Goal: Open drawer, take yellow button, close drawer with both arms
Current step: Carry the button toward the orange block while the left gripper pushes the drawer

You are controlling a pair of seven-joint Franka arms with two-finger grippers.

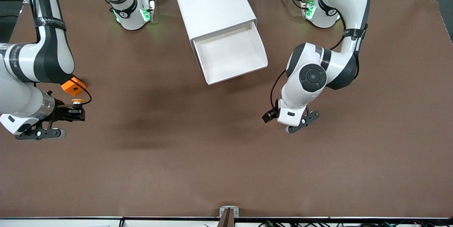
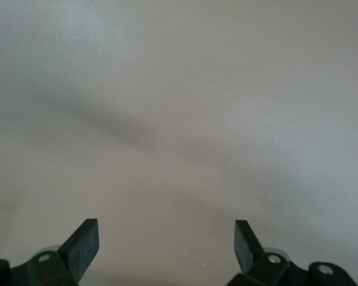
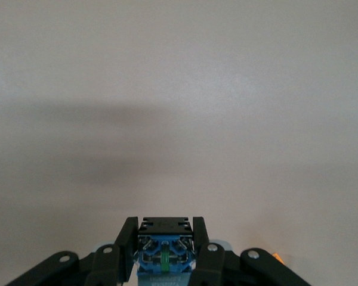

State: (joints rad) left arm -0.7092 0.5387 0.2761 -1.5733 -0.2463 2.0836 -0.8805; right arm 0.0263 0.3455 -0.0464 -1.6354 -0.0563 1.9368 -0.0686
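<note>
The white cabinet (image 1: 212, 7) stands in the middle near the arms' bases, its drawer (image 1: 231, 55) pulled out and showing nothing inside. My right gripper (image 1: 78, 109) hangs over the table toward the right arm's end, shut on the button (image 1: 77, 101), whose yellow-orange cap shows above the fingers. In the right wrist view the button's (image 3: 164, 247) black middle and blue base sit clamped between the right gripper's (image 3: 164, 235) fingers. My left gripper (image 1: 293, 118) hovers over bare table toward the left arm's end. The left gripper (image 2: 166, 238) stands open with nothing between its fingers.
An orange block with a hole (image 1: 73, 85) lies on the brown table (image 1: 198, 156) right beside the right gripper, a little farther from the front camera than the button. A metal bracket (image 1: 229, 213) sits at the table's near edge.
</note>
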